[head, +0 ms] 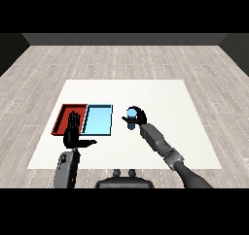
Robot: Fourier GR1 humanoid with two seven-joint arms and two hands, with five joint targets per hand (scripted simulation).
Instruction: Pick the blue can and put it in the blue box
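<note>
Just right of the frame's centre, the right robot hand [139,115] curls round the blue can [131,119], which sits beside the right edge of the blue tray [98,131]; this looks like a grasp ready for the short carry left. At lower left, the left robot hand [74,134] hangs with straight fingers, holding nothing, over the near edge of the red tray [62,113], apparently idle. The table [165,98] carries both trays. No label or writing is legible anywhere.
</note>
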